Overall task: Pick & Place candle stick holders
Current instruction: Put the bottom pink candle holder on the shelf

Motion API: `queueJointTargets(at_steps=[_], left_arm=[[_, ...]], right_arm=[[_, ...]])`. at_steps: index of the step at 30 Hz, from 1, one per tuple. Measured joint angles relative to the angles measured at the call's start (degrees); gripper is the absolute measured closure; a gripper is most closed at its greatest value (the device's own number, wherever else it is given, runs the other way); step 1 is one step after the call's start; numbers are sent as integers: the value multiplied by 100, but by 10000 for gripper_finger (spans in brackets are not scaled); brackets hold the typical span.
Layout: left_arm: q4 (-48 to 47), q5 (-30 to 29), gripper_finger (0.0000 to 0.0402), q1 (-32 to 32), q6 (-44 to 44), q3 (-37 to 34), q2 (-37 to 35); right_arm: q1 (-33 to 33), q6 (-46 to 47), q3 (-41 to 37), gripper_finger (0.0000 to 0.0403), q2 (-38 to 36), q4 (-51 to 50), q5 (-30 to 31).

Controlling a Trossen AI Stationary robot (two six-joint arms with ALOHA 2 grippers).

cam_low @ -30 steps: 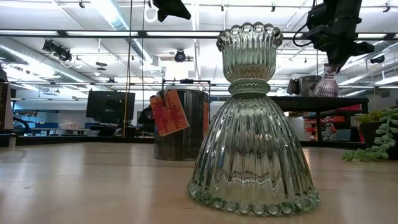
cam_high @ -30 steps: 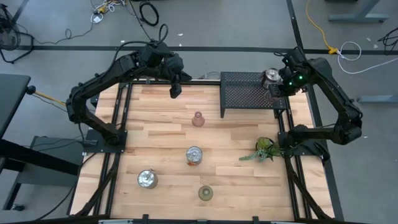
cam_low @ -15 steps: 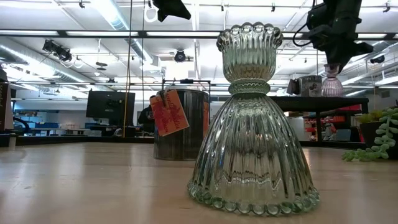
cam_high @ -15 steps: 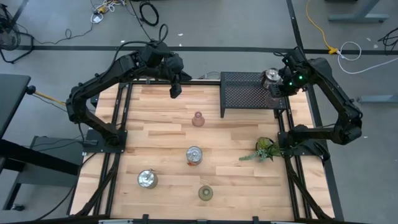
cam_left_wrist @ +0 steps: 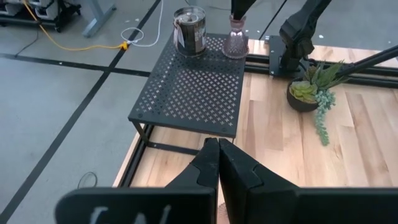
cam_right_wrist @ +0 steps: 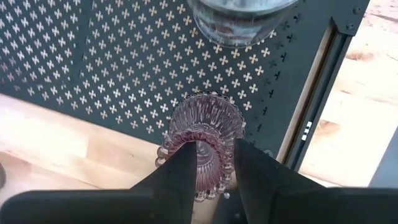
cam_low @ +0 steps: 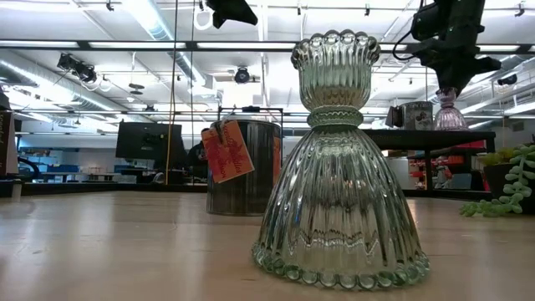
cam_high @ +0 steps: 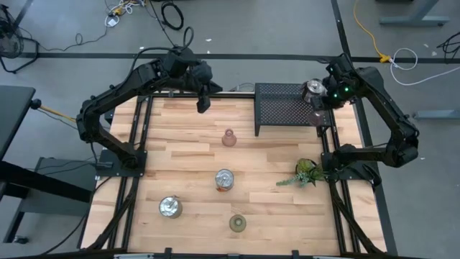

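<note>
Right wrist view: small ribbed pink glass candle holder (cam_right_wrist: 202, 140) stands on the black perforated metal rack (cam_right_wrist: 93, 56), at its corner, beside a shiny silver metal holder (cam_right_wrist: 239, 18). My right gripper (cam_right_wrist: 211, 163) straddles its neck, fingers narrowly parted; I judge it set down, so I'd widen fully and lift straight up, avoiding a tip. Left gripper (cam_left_wrist: 217, 163) hangs pinched together, empty, over the table's far edge. Count from above: two holders on the rack, four on the wooden table (cam_high: 180, 158) — one pink, two silver, one olive.
</note>
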Motion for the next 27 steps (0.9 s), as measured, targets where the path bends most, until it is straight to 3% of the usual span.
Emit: queueJointTargets(at_steps=[19,27], left_arm=[[104,0,390,0,-52,0,0],[108,0,390,0,-52,0,0]], right_arm=[[2,498,-42,295,-2,283,-12],[-132,467,80,295,-3,234,-384]])
